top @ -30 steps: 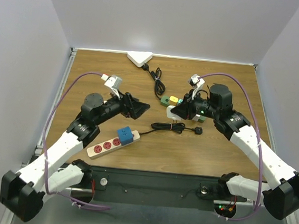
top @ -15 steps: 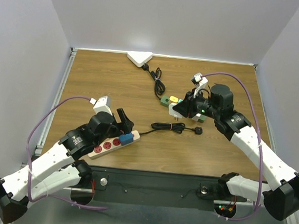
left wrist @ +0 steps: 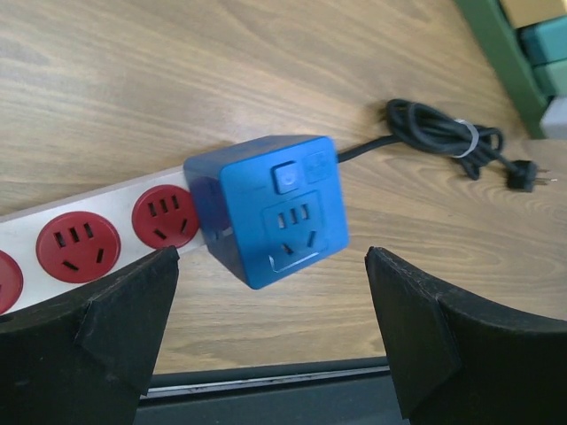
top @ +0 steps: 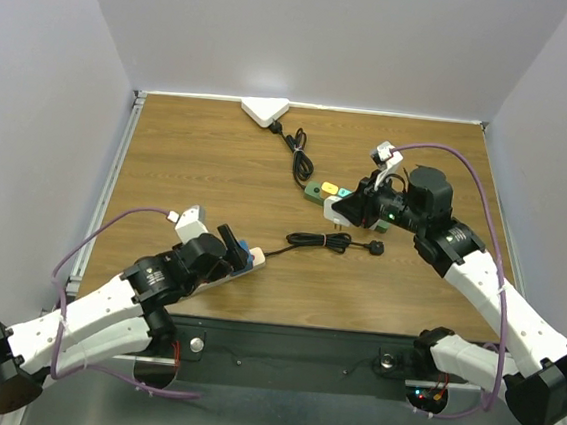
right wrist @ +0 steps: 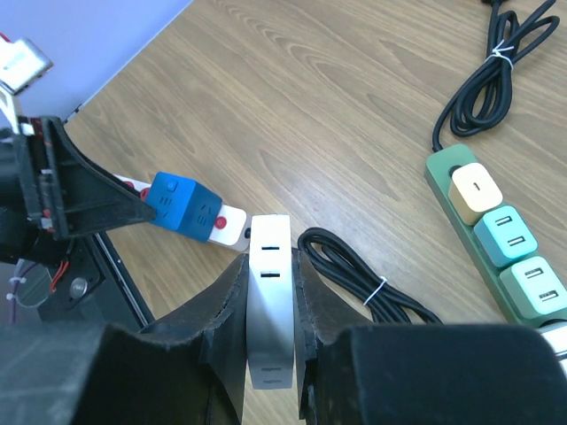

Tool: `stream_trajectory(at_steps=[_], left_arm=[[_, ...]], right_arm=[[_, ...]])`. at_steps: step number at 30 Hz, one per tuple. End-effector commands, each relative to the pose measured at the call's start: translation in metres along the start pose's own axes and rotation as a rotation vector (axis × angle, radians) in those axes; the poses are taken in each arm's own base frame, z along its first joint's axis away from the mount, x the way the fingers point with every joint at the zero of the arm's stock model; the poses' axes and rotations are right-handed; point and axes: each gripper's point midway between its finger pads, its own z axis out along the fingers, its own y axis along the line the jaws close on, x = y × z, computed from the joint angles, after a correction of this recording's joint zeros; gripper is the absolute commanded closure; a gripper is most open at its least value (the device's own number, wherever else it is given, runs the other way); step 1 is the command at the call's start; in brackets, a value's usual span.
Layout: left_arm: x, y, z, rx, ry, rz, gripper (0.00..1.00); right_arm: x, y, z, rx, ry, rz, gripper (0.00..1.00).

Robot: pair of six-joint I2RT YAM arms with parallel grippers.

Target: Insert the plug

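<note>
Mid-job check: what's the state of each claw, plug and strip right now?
Left claw: open, straddling the blue cube adapter, not gripping.
Right claw: shut on the white plug.
Blue cube adapter: seated on the red-socket strip.
Black cord: tied in a bundle, plug lying unplugged.

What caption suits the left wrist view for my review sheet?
Open left gripper framing a blue cube adapter seated on a white power strip with red sockets, wooden table beneath.

Table [top: 179,152]: brown wood grain.
White triangular device [top: 264,111]: far edge, 12 o'clock.
Black coiled cable [top: 299,159]: at the device's 5 o'clock.
Green strip [top: 313,190]: 2 o'clock of centre, carrying cream and teal blocks.
</note>
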Motion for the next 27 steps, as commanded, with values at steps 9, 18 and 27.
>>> stream_trajectory(at_steps=[9, 18, 27], left_arm=[[-0.002, -0.015, 0.024, 0.058, -0.066, 0.033, 0.01], [0.030, -0.040, 0.045, 0.147, 0.053, 0.023, 0.01], [0.022, -0.111, 0.055, 0.328, 0.058, 0.033, 0.01]], right_arm=[[-0.017, 0.003, -0.003, 0.004, -0.074, -0.031, 1.00], [-0.019, 0.002, -0.010, 0.031, -0.094, -0.021, 1.00], [-0.022, -0.001, -0.017, 0.064, -0.124, -0.013, 1.00]])
